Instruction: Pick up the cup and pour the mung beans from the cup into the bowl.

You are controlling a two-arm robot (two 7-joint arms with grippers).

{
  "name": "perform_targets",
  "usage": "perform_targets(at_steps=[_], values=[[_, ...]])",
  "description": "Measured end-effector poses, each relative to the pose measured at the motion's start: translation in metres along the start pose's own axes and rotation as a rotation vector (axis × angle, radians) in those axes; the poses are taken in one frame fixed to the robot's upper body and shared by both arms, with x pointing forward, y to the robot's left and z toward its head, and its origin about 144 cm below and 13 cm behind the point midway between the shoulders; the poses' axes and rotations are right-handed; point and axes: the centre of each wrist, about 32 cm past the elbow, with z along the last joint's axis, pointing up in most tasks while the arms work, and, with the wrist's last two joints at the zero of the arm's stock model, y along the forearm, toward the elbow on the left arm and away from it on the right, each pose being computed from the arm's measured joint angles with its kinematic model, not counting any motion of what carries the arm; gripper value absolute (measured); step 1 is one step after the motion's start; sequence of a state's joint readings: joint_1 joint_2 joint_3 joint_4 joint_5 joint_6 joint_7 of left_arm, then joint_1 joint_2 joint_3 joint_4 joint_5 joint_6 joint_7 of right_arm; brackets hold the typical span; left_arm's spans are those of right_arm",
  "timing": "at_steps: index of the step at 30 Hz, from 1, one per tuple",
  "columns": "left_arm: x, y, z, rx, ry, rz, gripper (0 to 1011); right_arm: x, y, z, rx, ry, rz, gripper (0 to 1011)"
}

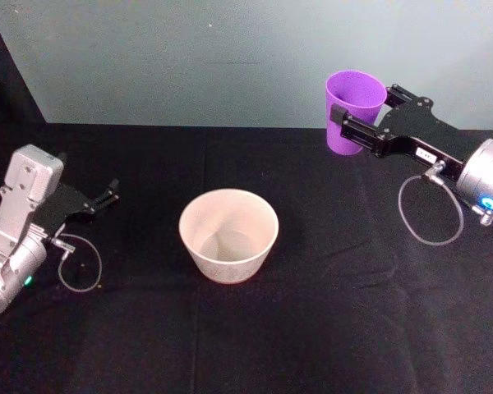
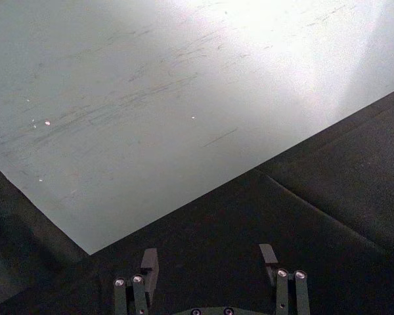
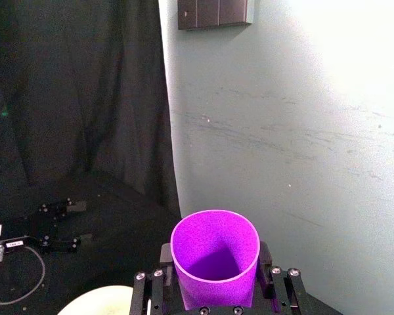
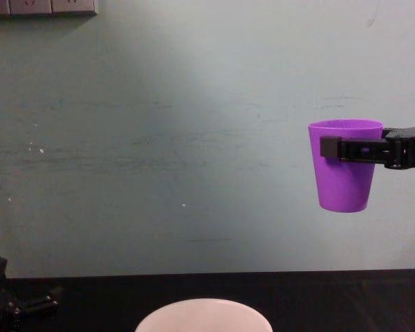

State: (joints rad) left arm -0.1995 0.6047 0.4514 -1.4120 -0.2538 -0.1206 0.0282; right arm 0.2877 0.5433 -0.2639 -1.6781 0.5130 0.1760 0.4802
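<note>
Background: pale grey-green wall (image 1: 230, 57) behind a counter (image 1: 329, 328) draped in black cloth.

Bowl (image 1: 230, 263): upright near the middle of the counter. Its interior looks empty.

Cup (image 4: 344, 183): upright and level, lifted clear of the counter, up near the far edge toward the right corner. It is well apart from the bowl and not above it. The right wrist view looks down into it, but the bottom is in shade, so the beans cannot be confirmed.

Handling, as judged: thin smooth plastic, light even when loaded, with some flex in the wall. The taper and slick surface suggest it could slide downward through a loose grip. A hold high on the body, just under the rim, suits it. Excess squeeze may deform the mouth and scatter the pour.

Right tool (image 1: 360, 111): closed on the cup, one finger on each side of the upper wall just below the rim, as the chest view shows. The grip appears square and the cup does not sag.

Left tool (image 2: 209, 257): parked low near the left edge, fingers spread, holding nothing and touching nothing.

Pour not yet begun.
</note>
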Motion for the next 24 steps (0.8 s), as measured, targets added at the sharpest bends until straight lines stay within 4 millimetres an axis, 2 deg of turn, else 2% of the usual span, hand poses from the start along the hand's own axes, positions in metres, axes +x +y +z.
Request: perform_targets(at_steps=[24], values=[[0.0000,0.0000,0.0000,0.000,0.000,0.000,1000,0.0000,0.0000,0.0000,0.000,0.000,0.000,735]])
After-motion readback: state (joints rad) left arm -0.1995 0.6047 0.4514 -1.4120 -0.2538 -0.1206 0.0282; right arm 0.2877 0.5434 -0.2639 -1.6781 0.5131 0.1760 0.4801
